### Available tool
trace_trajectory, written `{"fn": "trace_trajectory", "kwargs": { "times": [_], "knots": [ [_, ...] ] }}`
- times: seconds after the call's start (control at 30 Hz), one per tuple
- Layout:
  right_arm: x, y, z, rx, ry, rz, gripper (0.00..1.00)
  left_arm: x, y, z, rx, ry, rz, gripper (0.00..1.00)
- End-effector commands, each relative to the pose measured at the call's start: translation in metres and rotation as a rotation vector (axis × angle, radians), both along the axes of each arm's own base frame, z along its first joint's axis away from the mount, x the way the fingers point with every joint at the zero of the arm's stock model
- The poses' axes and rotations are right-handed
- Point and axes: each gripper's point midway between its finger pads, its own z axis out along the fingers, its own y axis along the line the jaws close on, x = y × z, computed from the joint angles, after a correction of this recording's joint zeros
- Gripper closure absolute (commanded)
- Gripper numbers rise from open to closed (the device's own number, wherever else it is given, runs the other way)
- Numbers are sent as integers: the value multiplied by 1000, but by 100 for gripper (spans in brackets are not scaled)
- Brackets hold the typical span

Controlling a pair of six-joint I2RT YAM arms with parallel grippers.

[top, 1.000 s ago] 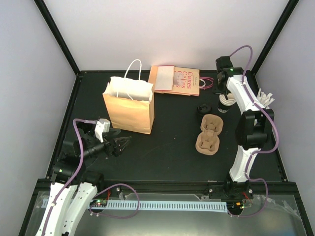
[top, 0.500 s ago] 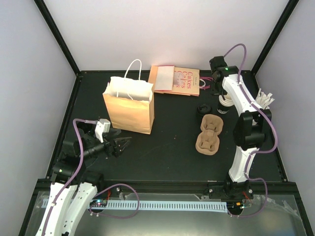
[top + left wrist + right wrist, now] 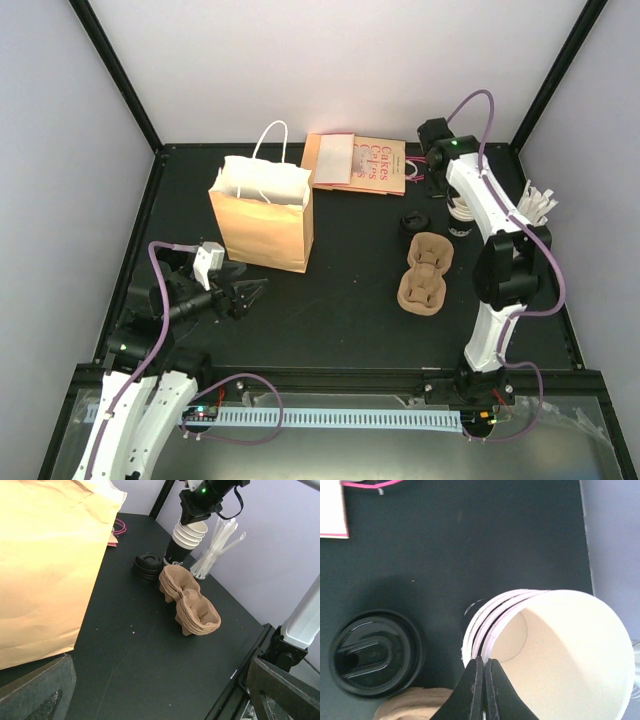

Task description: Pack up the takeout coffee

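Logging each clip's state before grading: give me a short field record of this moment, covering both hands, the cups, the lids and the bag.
left hand: open, empty, near the paper bag
right hand: shut, tips at the top cup's rim; grip unclear
takeout cups: nested stack, upright, no lid on
black lids: stacked beside the cups
paper bag: upright, mouth open
pulp carriers: stacked, empty, next to the lids

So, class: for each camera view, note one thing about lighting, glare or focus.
Top view: even light, soft shadows, all sharp. Left wrist: the bag is bright, nearly washed out, and the left fingers are blurred. Right wrist: sheen on the lid, cups pale inside, right fingers dark and soft.
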Motion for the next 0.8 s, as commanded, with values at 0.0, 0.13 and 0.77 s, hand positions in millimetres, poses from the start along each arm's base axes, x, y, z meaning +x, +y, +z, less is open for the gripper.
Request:
{"fn": "trace_trajectory", "kwargs": {
  "times": [0.0,0.13,0.77],
  "knots": [
    [-9,13,23,56,-69,25,99,-1,-4,4,-2,-21,-30,4],
    [-8,13,29,65,-102,16,99,-2,-3,4,0,-19,-30,4],
    [-5,1,30,-74,-84,-19,99,-2,-4,4,-1,-19,-32,3]
  ]
}}
